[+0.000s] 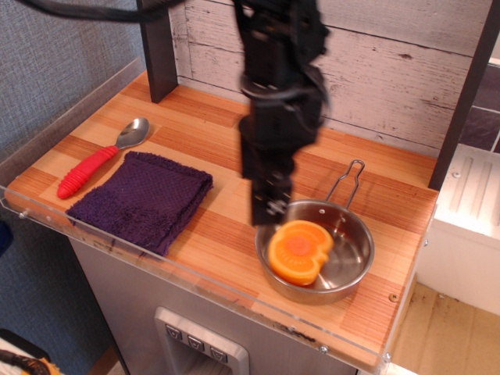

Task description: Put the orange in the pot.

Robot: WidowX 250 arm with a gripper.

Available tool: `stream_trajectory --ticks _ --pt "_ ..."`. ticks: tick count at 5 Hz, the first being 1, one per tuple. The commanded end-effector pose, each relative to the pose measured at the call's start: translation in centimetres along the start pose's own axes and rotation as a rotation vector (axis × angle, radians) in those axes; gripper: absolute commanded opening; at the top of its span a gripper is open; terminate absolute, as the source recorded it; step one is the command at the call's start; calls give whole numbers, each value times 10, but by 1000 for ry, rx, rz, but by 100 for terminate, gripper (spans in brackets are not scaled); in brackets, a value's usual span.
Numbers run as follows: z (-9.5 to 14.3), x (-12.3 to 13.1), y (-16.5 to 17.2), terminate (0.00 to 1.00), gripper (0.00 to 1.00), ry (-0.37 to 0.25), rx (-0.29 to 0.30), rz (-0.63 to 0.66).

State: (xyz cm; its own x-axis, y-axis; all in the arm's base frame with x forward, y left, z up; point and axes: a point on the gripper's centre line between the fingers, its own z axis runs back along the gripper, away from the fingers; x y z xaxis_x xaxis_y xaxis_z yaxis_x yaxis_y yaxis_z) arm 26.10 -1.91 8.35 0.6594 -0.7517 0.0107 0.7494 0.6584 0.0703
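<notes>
The orange (299, 250), a flat toy half with an orange face and a round centre, lies face up inside the pot (358, 266), on its left side. The pot is a shallow shiny steel pan with a thin wire loop handle (348, 178) pointing to the back. It stands at the front right of the wooden table. My gripper (269, 209) hangs just above the pot's left rim, blurred by motion. It is clear of the orange, holds nothing, and its fingers look apart.
A purple towel (144, 199) lies at the front left. A red-handled spoon (92, 166) lies beside it. A dark post (158, 47) stands at the back left. A clear plastic guard (195, 283) runs along the front edge, and a plank wall stands behind.
</notes>
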Motion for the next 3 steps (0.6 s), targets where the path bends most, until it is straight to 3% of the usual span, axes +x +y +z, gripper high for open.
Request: stream_trajectory --ticks 1,2,3 --pt "41 -59 39 0 100 30 114 488" --pt "38 -63 34 0 100 26 84 641" --pt "33 -64 29 0 100 -8 37 698"
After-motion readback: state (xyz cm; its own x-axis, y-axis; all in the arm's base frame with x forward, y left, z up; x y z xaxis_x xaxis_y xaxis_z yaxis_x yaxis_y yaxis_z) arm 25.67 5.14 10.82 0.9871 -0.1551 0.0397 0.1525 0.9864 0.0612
